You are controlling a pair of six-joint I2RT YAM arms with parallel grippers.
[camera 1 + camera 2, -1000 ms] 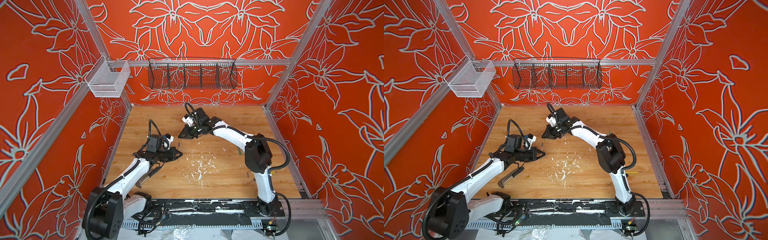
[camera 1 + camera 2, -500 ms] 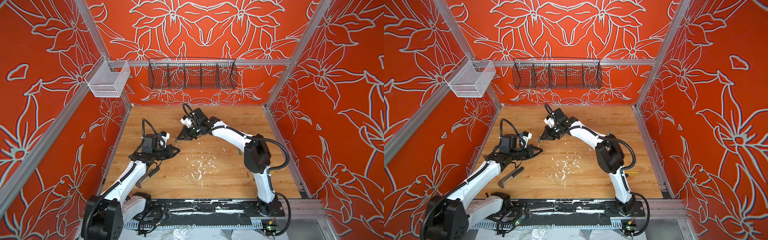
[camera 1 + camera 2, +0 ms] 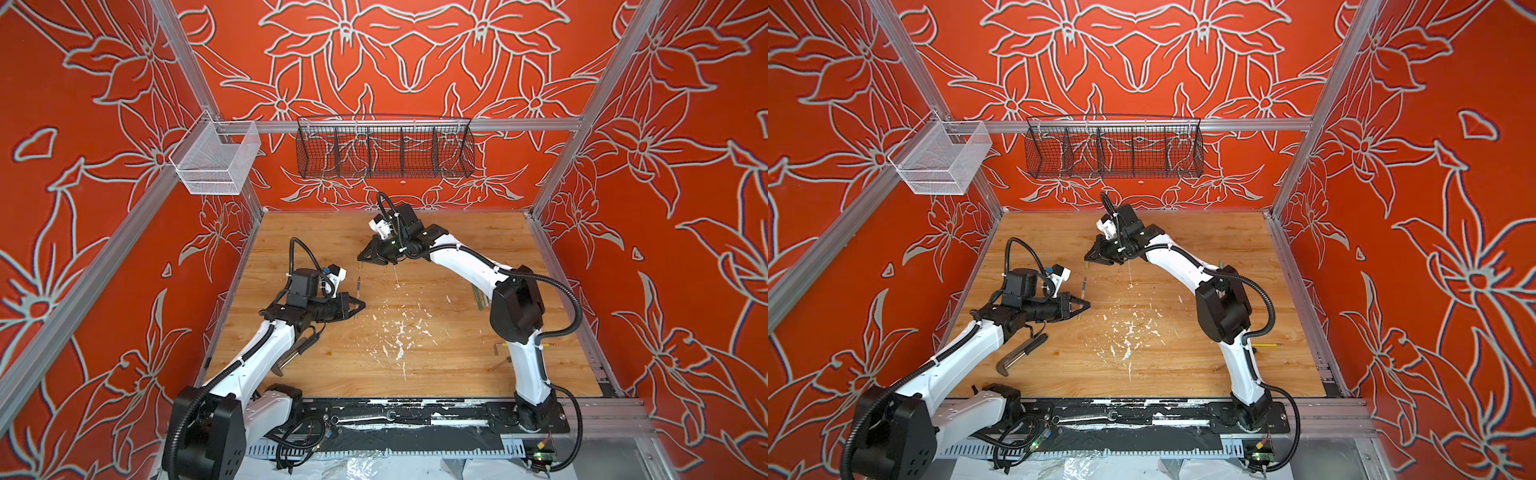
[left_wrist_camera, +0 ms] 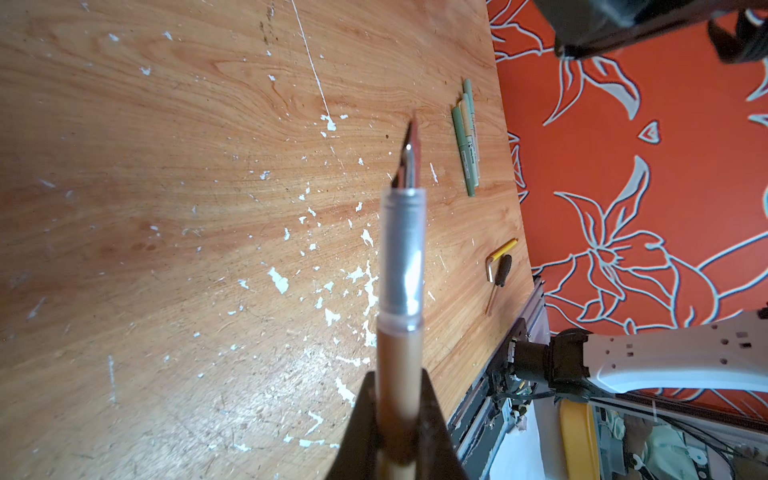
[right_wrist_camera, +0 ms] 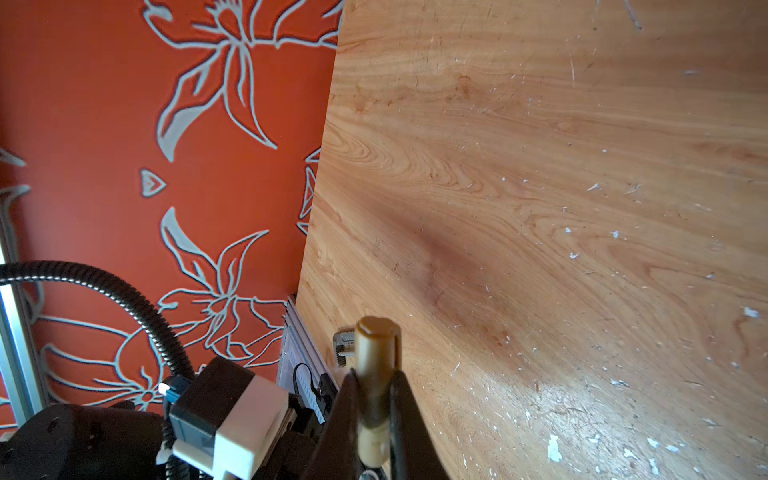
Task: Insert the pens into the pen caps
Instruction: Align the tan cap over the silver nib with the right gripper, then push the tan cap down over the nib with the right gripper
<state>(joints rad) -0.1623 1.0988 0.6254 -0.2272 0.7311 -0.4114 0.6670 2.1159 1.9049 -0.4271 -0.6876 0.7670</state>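
Between the jaws of the left gripper (image 4: pixel 397 386), which are closed tight on its barrel, stands an olive-tan pen (image 4: pixel 402 257). It is gripped low on the barrel, so the clear grip section and the bare metal nib jut well clear of the fingers. That free length is the part that must enter a cap.

The right gripper (image 5: pixel 376 380) is likewise clamped, on a matching olive-tan pen cap (image 5: pixel 377 345) held around its middle. The end showing beyond the fingers looks closed, so the open mouth presumably points the other way, out of sight here.

In both top views the two grippers hover above the table (image 3: pixel 415 357), left of its middle. They are turned toward each other but well apart, with pen and cap not yet lined up. I judge the step in hand to be bringing the nib to the cap's mouth, and the shared colour suggests these two belong together.

Farther out, near the right arm's elbow, green and tan pens (image 4: pixel 466 137) lie side by side. Whether they are capped I cannot tell.
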